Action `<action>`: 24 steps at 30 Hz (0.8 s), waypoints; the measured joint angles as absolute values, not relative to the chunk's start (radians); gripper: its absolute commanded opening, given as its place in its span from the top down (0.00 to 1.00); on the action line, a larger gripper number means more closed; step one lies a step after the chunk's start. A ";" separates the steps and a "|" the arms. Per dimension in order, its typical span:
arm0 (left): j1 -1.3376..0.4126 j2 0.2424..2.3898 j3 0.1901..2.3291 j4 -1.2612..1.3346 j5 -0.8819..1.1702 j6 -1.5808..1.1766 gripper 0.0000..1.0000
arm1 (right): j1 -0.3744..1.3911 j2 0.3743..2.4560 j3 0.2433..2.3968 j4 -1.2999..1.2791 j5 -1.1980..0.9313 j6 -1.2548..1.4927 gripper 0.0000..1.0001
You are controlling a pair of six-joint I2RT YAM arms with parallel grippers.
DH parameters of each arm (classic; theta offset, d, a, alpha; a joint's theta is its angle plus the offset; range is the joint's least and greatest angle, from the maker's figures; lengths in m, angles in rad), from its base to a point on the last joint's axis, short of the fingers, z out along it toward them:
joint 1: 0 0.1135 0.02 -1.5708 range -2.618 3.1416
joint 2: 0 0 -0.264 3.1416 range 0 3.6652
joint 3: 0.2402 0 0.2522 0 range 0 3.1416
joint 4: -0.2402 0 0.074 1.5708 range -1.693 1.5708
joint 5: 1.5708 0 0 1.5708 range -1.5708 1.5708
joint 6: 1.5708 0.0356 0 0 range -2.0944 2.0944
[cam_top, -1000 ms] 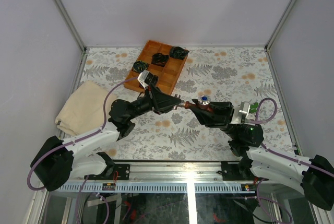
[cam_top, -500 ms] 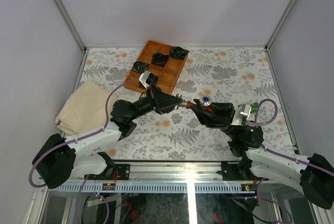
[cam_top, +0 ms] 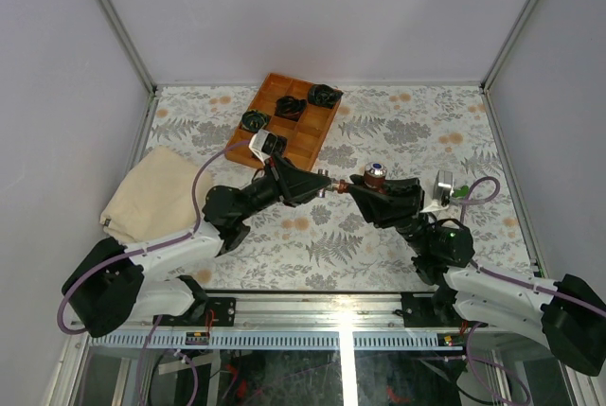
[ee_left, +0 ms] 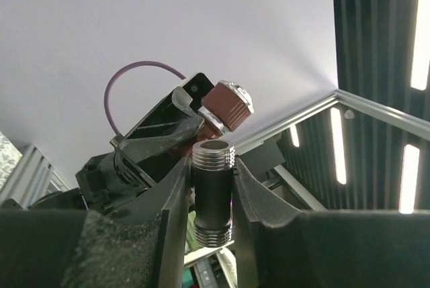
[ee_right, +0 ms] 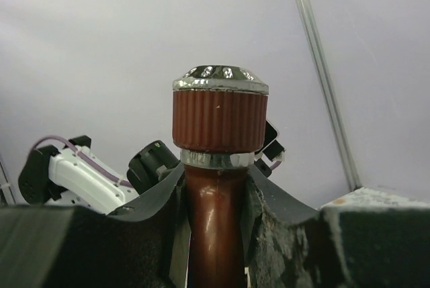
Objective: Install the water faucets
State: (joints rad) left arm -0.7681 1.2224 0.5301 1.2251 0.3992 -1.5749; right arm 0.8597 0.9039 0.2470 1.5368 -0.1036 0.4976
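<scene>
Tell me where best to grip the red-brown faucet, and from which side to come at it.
Grip the faucet on its smooth round stem, just below the ribbed knob, with the fingers closing across the stem from its two sides. The stem is narrow and even there, and the wider knob above should keep it from slipping through. The right gripper holds it that way now.

The red-brown faucet (ee_right: 215, 190) is cut off below.
</scene>
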 measured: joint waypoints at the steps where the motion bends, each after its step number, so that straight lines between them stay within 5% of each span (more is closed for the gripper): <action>1: -0.768 1.223 0.529 1.227 0.397 -1.557 1.00 | 0.860 0.905 0.246 1.533 -0.092 0.528 1.00; 17: -0.762 1.191 0.563 1.207 0.429 -1.233 1.00 | 0.859 0.812 0.319 1.215 0.002 0.833 1.00; 24: -0.752 1.151 0.697 0.989 0.488 -1.071 1.00 | 0.850 0.757 0.389 1.068 0.044 0.884 1.00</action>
State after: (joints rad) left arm -0.7521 1.1507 0.6971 0.9886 0.4885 -1.0714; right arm 0.8501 0.7570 0.3893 1.0676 0.0437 0.8841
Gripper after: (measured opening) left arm 0.251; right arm 0.351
